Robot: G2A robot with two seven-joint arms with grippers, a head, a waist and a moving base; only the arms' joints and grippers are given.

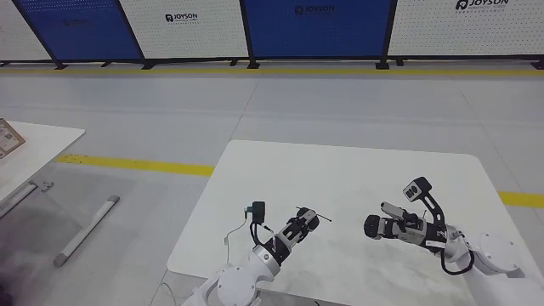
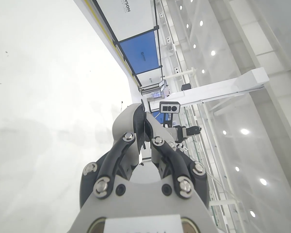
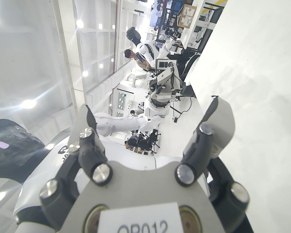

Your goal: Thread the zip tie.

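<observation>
Over the near half of the white table (image 1: pixel 357 170), the left gripper (image 1: pixel 303 221) is pinched tight on the zip tie (image 1: pixel 323 217) — a thin black strip poking out past its fingertips. Opposite, well apart, the right gripper (image 1: pixel 374 225) hangs above the tabletop, fingers spread wide and empty. Beyond a yellow floor line (image 1: pixel 136 165) stand blue and white panels (image 1: pixel 314 8).

White table (image 1: pixel 340 178), yellow floor line (image 1: pixel 127 163), blue and white panels (image 1: pixel 316 8) beyond
</observation>
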